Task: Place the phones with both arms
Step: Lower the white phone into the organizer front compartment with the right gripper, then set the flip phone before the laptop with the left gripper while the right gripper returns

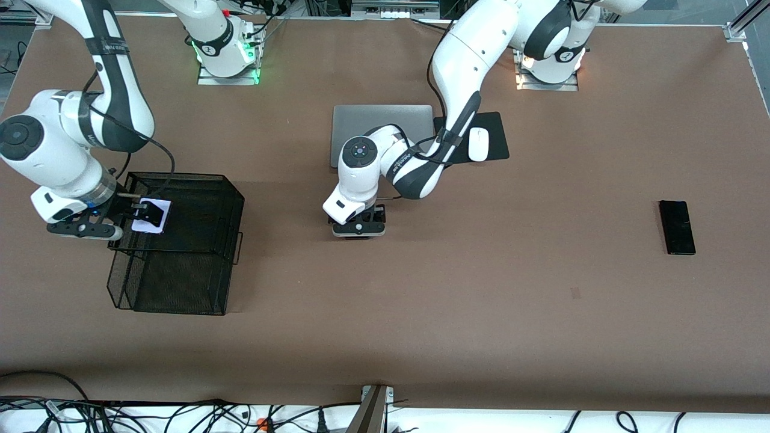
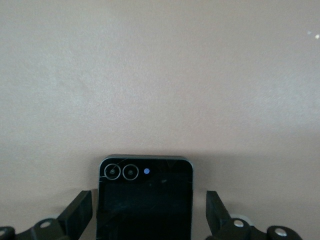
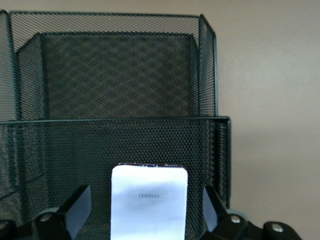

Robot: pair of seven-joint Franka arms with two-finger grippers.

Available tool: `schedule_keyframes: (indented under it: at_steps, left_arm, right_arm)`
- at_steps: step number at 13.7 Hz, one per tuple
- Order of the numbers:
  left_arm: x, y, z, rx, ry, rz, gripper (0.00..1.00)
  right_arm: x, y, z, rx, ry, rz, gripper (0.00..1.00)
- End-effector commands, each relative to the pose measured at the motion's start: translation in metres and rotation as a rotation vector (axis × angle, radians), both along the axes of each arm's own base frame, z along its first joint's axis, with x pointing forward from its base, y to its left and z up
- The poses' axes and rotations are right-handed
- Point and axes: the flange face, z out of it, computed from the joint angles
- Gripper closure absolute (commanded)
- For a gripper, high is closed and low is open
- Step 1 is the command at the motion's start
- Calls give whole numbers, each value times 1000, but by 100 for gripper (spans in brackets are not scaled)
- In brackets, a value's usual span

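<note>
The small black phone (image 2: 145, 205) lies flat on the brown table with its two camera rings showing. My left gripper (image 2: 148, 200) is open around it, with a gap at each finger; in the front view that gripper (image 1: 359, 225) hides the phone mid-table. The pale lilac phone (image 3: 149, 202) lies in the black mesh basket (image 3: 120, 75). My right gripper (image 3: 145, 199) is open around it without touching. In the front view the right gripper (image 1: 146, 211) is over the lilac phone (image 1: 151, 218). The longer black slab (image 1: 677, 227) lies alone toward the left arm's end.
The two-tier mesh basket (image 1: 180, 288) stands toward the right arm's end. A closed grey laptop (image 1: 385, 120) lies farther from the front camera than the left gripper, with a white mouse (image 1: 478, 144) on a black pad (image 1: 498, 141) beside it.
</note>
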Motion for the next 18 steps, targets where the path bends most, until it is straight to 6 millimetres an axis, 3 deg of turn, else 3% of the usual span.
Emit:
schedule_keyframes:
  at_steps: [1,5,7,8,12,13,18]
  left_arm:
    - [15,8,41,8,30,57,0]
    - [52,63,123,11,123,115,0]
    - [55,104,124,89,243,23,0]
    - [63,139,119,128,307,-5,0]
    - [74,278,96,209,480,-162,0]
    - [81,318,95,242,489,-187,0]
    - [107,478,70,376,518,-343,0]
  right_arm:
    - [14,8,36,14,39,7,1]
    - [18,20,52,16,57,17,1]
    - [21,40,66,23,69,39,1]
    - [21,55,75,28,83,43,1]
    - [8,172,90,70,98,-26,1]
    - [2,203,82,75,107,-45,1]
    - [-27,371,26,118,62,-132,1]
